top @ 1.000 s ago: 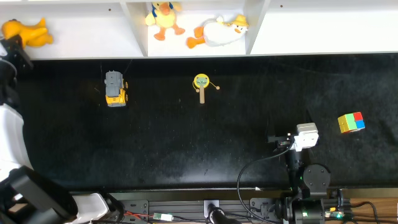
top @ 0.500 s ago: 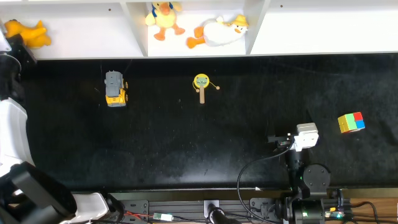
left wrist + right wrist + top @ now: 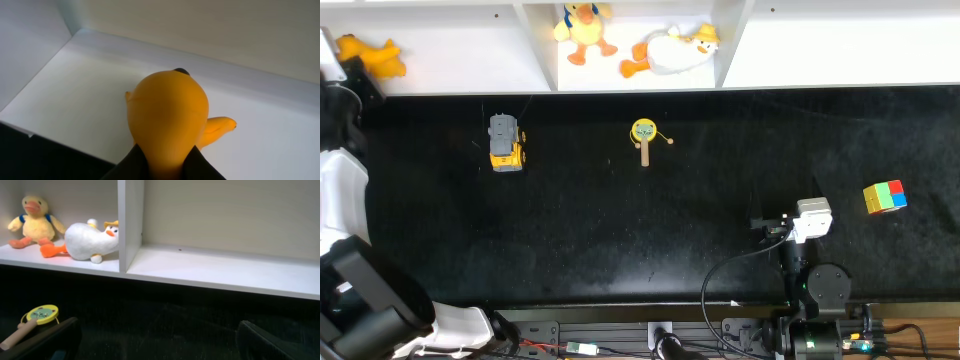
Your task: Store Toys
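An orange animal toy [image 3: 167, 112] sits between the fingers of my left gripper [image 3: 167, 162], which is shut on it. It is over the white floor of the left shelf compartment [image 3: 80, 100]. From above, the orange animal [image 3: 372, 55] lies in that compartment at the far left, with my left gripper [image 3: 355, 75] at its near side. My right gripper [image 3: 160, 340] stands open well above the black table, fingers wide apart and nothing between them. It is at the front right in the top view [image 3: 775, 225].
On the black table lie a yellow and grey truck [image 3: 505, 142], a small rattle drum [image 3: 644, 135] and a coloured cube [image 3: 884, 196]. A yellow duck plush [image 3: 583, 28] and a white goose plush [image 3: 670, 50] fill the middle compartment. The right compartment [image 3: 225, 270] has free room.
My left gripper has edged slightly farther into the left compartment with the orange animal. The right arm and the table toys have not moved.
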Available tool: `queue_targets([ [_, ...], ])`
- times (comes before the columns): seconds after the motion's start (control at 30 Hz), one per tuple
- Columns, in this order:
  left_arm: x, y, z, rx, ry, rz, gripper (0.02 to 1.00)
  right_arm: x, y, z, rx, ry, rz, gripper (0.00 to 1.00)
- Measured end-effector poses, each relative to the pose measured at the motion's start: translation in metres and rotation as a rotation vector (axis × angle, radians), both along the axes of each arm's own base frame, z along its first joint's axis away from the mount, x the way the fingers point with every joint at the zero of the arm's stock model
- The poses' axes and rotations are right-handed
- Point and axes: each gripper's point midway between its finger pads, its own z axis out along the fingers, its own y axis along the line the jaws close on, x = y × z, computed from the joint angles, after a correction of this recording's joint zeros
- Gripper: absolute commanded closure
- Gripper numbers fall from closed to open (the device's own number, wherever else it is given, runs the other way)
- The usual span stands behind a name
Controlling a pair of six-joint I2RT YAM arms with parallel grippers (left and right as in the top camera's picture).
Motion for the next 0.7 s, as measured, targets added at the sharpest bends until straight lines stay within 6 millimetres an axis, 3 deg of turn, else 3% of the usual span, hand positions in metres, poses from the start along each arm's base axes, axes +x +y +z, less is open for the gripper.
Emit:
queue_targets([
  [0.7, 0.013, -0.020, -0.001, 0.005, -0.002, -0.039, 0.844, 0.000, 0.000, 0.000, 0.000, 0.000, 0.000, 0.005],
])
